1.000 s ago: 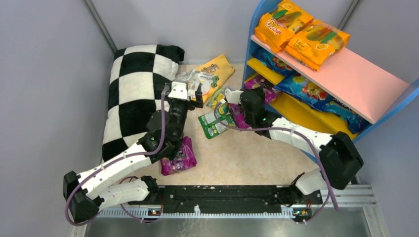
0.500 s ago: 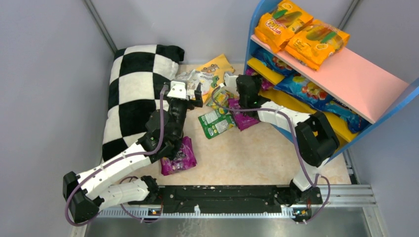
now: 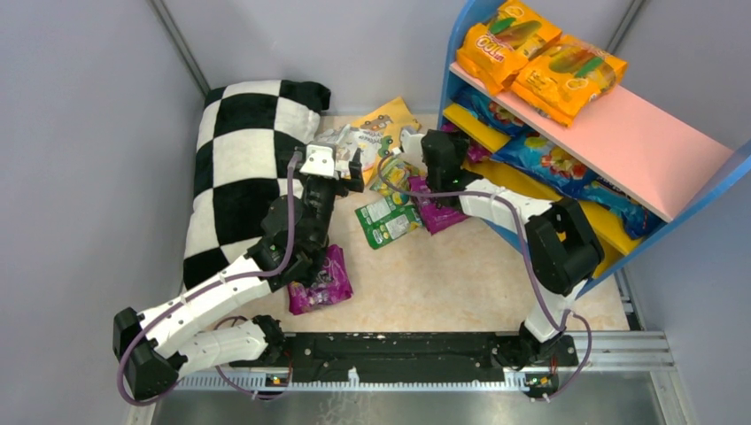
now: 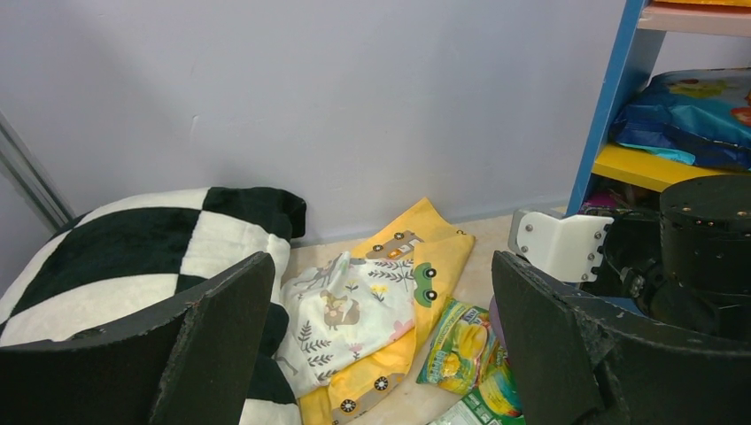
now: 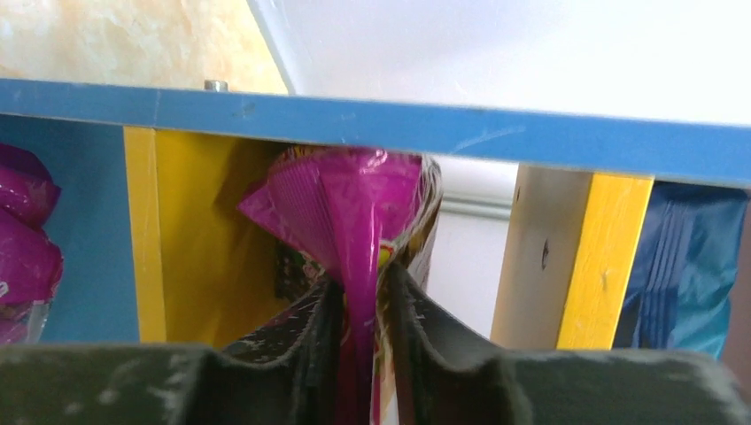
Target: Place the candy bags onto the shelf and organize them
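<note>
The right gripper (image 5: 359, 297) reaches into the lower part of the shelf (image 5: 443, 128). Its fingers stand almost together, with the sealed edge of a purple candy bag (image 5: 345, 204) pinched upright between them; how firmly they press is hard to tell. Behind the bag is a yellow board, and another purple packet (image 5: 22, 243) lies in the compartment to the left.

The left gripper (image 4: 381, 266) hangs spread wide with nothing between its fingers, near the checkered pillow (image 3: 243, 159) and a yellow printed cloth (image 4: 390, 292).

On the pink top board sit 2 orange candy bags (image 3: 531, 57), touching each other, and blue candy bags (image 3: 545, 159) fill the yellow board below. On the floor lie a green candy bag (image 3: 387, 220), a purple bag (image 3: 436, 215) just beside it, a yellow-green bag (image 4: 460, 341), and 1 more purple bag (image 3: 323, 279) partly under the left arm.
</note>
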Tool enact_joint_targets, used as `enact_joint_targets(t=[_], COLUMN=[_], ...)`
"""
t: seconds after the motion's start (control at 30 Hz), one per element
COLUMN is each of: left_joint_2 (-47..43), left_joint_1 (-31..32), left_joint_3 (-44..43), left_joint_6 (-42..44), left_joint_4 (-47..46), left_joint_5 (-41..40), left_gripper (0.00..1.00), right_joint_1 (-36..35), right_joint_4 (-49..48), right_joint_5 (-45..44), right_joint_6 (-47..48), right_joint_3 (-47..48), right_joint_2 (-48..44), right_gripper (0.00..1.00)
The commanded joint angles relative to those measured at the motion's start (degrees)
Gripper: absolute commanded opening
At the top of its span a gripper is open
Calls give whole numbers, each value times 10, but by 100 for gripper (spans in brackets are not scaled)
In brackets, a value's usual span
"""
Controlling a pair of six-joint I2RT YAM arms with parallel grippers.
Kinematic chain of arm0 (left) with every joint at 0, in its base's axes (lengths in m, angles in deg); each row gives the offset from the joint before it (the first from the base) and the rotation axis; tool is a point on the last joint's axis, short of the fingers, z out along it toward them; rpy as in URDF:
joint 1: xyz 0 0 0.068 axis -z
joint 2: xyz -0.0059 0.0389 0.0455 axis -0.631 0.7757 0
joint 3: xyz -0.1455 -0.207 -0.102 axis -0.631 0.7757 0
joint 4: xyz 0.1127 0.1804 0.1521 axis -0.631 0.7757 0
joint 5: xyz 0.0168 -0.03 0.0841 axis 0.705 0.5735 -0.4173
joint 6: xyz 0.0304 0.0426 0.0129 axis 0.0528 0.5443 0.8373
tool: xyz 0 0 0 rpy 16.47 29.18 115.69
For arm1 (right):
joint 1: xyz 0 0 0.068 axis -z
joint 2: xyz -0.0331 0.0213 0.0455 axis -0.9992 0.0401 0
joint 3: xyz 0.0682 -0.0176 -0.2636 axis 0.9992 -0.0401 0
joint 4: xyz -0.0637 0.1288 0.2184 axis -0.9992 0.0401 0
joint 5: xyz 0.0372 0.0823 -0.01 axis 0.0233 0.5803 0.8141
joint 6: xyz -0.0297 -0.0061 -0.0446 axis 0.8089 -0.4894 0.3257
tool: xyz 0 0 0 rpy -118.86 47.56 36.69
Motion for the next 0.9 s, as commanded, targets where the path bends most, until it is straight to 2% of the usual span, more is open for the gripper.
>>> enact_joint_targets(t=[0.0,0.07,0.13,0.33,0.53,0.67,0.77,0.87], left_joint_2=[9,9,10,7,-1,2,2,1], left_joint_1=[-4,-4,-5,-5,-7,-9,-9,-9], left_joint_3=[-23,-24,-25,-26,-25,-26,-27,-26], left_joint_6=[-10,-12,-14,-13,-11,-15,-15,-12], left_joint_4=[-14,-13,-11,-10,-13,-10,-9,-10], left_joint_5=[6,7,8,5,1,5,3,-1], left_gripper=[99,99,99,99,99,99,99,99], right_joint_1=[-7,-20,-34,-106,-133,-136,-136,-135], right_joint_4=[29,65,95,203,260,239,220,234], right_joint_5=[47,54,60,62,171,219,251,244], right_joint_6=[-51,-86,-127,-284,-523,-673,-699,-699], right_joint_3=[38,42,44,30,-120,-217,-257,-260], right_joint_2=[-6,-24,-45,-141,-304,-386,-411,-396], right_gripper=[42,61,70,78,82,91,92,95])
